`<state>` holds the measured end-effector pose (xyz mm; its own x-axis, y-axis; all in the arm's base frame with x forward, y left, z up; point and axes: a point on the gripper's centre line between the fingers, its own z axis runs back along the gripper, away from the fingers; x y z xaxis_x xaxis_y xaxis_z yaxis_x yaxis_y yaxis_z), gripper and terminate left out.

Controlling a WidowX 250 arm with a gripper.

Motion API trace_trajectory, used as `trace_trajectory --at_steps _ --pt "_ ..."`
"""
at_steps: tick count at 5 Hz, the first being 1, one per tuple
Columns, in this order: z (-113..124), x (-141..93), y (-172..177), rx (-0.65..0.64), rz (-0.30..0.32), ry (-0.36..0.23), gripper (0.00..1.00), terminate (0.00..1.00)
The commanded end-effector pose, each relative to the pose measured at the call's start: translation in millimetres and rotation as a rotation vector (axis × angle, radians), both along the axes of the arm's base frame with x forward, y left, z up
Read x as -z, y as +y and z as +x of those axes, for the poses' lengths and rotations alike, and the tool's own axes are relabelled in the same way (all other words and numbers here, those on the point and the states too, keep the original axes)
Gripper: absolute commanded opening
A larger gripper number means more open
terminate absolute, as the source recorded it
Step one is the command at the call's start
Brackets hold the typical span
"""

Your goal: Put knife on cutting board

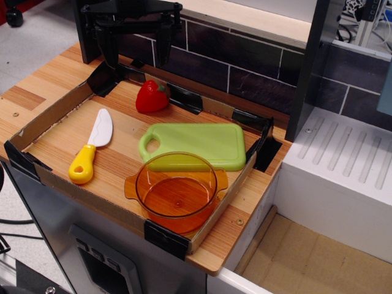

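Gripper (136, 52) is hanging at the back of the wooden counter (49, 76), its two black fingers (164, 46) standing apart with nothing between them. Knife (92, 146) is lying flat well in front of the fingers and a bit left, white blade pointing back toward them, yellow handle pointing away. Cutting board (202, 144) is lying flat in front and to the right of the fingers, well apart from the knife, loop hole at its left corner. Orange bowl (177, 191) is sitting farther out from the fingers, its rim overlapping the board's front edge. Red pepper (150, 97) is sitting just in front of the fingers, nearest to them. A low cardboard rim (43, 119) is running around all of these.
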<state>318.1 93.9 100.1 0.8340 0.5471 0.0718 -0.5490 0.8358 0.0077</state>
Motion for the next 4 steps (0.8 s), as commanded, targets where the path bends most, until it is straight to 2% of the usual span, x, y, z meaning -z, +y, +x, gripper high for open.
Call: trace_trajectory --at_steps 1,2,4 --pt "0.0 0.0 0.0 0.0 0.0 0.0 1.0 0.0" --pt "-20.1 -6.3 7.5 0.008 -0.056 0.012 1.0 0.0" --pt "-58.4 9.3 27.1 0.065 -0.106 -0.013 1.0 0.0"
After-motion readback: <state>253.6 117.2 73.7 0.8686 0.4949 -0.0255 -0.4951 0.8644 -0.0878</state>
